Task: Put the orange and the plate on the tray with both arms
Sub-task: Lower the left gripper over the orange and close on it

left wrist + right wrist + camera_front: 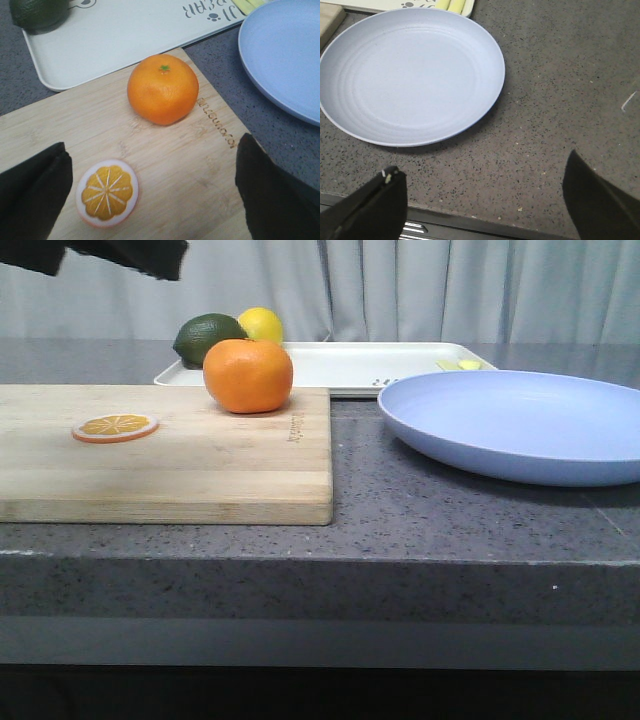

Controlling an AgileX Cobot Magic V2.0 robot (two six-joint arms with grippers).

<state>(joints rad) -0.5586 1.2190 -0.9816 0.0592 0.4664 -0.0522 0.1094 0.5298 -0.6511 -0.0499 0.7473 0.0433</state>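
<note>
Cutting board (165,165) bears orange (163,89), beyond open left hand (150,195).

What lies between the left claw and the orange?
Only bare cutting board separates the open left claw from the orange; the orange slice sits off to one side, as the left wrist view shows.

The front view sits low, almost level with the counter (400,500), facing forward across its near edge toward the far curtain (450,290). The left wrist view hangs close above the board (165,165), looking down and forward past the orange (163,89) to the tray (125,35). The right wrist view looks steeply down from close range at the near right counter. Both wrist views share the plate (410,75) and a strip of tray; the front view cuts off the plate's right edge.
</note>
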